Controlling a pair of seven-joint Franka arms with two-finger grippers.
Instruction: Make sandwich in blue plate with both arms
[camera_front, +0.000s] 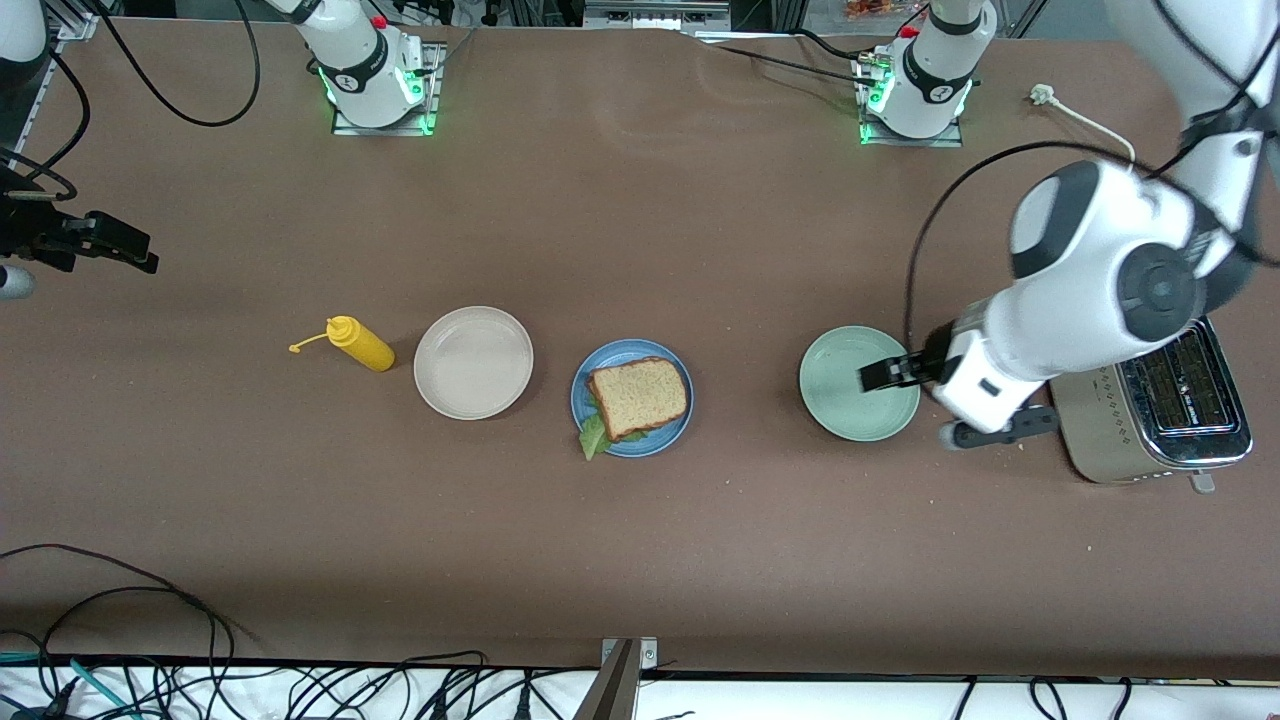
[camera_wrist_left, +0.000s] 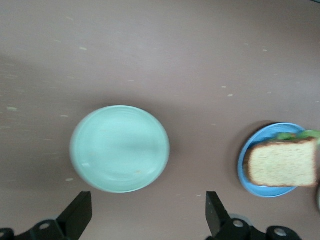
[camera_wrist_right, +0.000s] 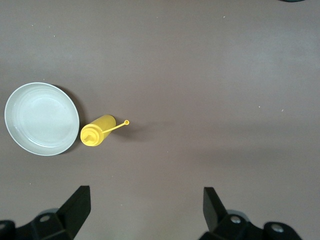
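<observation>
While both end effectors (camera_wrist_left: 145, 220) (camera_wrist_right: 145, 215) gape empty, the sandwich (camera_front: 638, 398) hides its lower slice.

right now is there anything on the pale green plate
No, the pale green plate is bare in the left wrist view, while the sandwich sits on the blue plate.

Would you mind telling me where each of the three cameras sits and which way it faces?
Front view: high across the table, facing both bases; shows the sandwich on the blue plate and left gripper.
Left wrist view: looks down past open fingers at the pale green plate.
Right wrist view: looks down past open fingers at the beige plate and yellow bottle.
Left wrist and front share sandwich and green plate.
</observation>
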